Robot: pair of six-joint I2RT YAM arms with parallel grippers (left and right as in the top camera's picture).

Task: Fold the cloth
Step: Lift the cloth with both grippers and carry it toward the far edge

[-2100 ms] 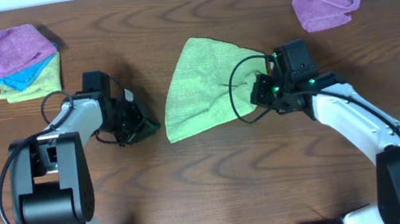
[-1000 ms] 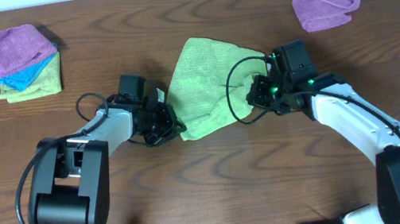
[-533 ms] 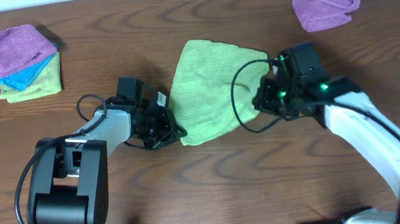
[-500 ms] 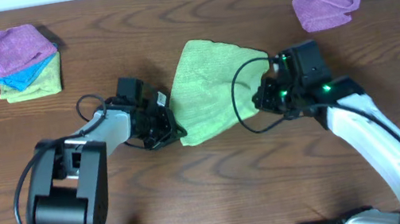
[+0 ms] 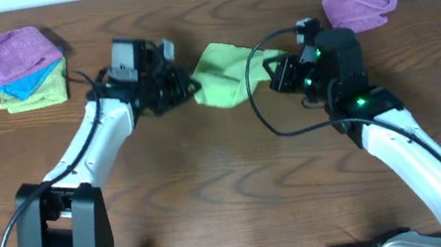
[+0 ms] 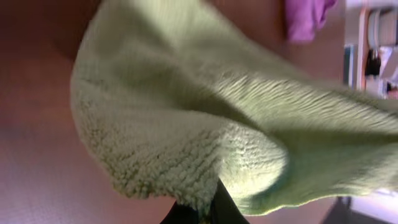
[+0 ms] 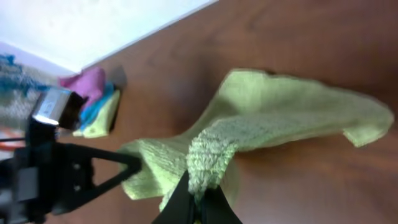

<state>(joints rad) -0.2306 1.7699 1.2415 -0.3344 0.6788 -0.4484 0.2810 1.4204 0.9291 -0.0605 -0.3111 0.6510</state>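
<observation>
The green cloth [image 5: 221, 72] lies with its far part on the table's far middle, its near edge held up between both grippers. My left gripper [image 5: 188, 85] is shut on its left corner; the left wrist view shows the cloth [image 6: 205, 124] draped over the pinched fingers [image 6: 208, 208]. My right gripper [image 5: 270, 71] is shut on its right corner; in the right wrist view the cloth [image 7: 273, 124] rises from the closed fingers [image 7: 198, 198] and sags toward the left gripper.
A stack of folded purple, blue and yellow-green cloths [image 5: 23, 68] lies at the far left. A crumpled purple cloth [image 5: 361, 2] lies at the far right. The wooden table [image 5: 231, 193] is bare in front.
The left gripper took hold of the cloth too, and both grippers lifted its near corners up and toward the far edge. The cloth went from lying mostly on the table to having its near edge lifted between them.
</observation>
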